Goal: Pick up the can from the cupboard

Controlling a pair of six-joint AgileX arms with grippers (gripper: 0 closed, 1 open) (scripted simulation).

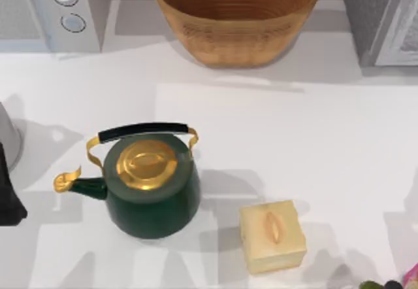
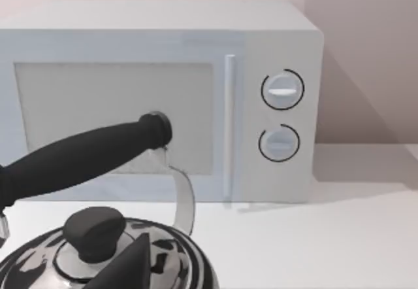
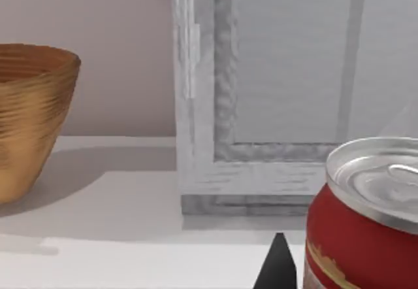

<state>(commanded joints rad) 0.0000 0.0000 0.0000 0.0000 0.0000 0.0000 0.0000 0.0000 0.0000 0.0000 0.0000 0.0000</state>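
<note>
The can (image 3: 366,217), red-sided with a pale silvery top, stands very close to the camera in the right wrist view. A dark tip of my right gripper (image 3: 279,266) shows just beside it, and any contact between them is hidden. Behind the can rises the cupboard (image 3: 274,106), grey and speckled, with its white framed door shut. In the top view the cupboard (image 1: 385,17) stands at the back right corner. My left arm (image 1: 8,194) sits at the left edge, and a dark part of its gripper (image 2: 124,269) hangs over a patterned silver kettle (image 2: 98,256).
A green kettle (image 1: 151,187) with a gold lid stands left of centre. A cream cube-shaped box (image 1: 272,235) sits to its right. A woven basket (image 1: 236,14) is at the back middle and a white microwave (image 1: 52,11) with two knobs at the back left.
</note>
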